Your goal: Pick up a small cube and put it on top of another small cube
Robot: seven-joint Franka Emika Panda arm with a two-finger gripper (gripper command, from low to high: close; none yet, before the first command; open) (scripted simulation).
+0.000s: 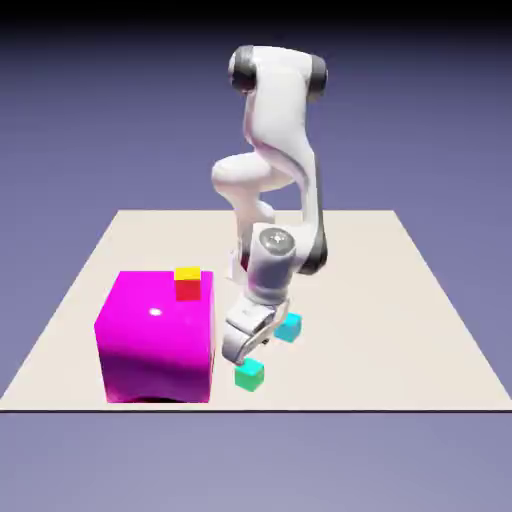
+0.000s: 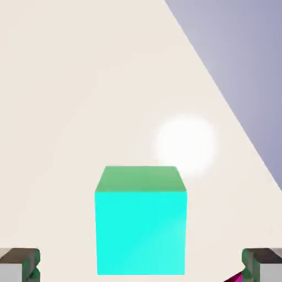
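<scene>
Facing you, a pale beige table (image 1: 360,300) fronts blue-violet backdrop; near its front edge, your white open claw (image 2: 141,265) hovers above the plain green-teal cube (image 2: 141,232).

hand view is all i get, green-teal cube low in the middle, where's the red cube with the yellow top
Observer: In the exterior view, the red cube with the yellow top sits on top of the big magenta block.

Operator: i only get a magenta sliver, which side is that block on

Observer: On the exterior view's left of the green-teal cube.

Operator: any other small cube around

Observer: Yes, a bluer cyan cube, nearer the robot's base than the green-teal one.
</scene>
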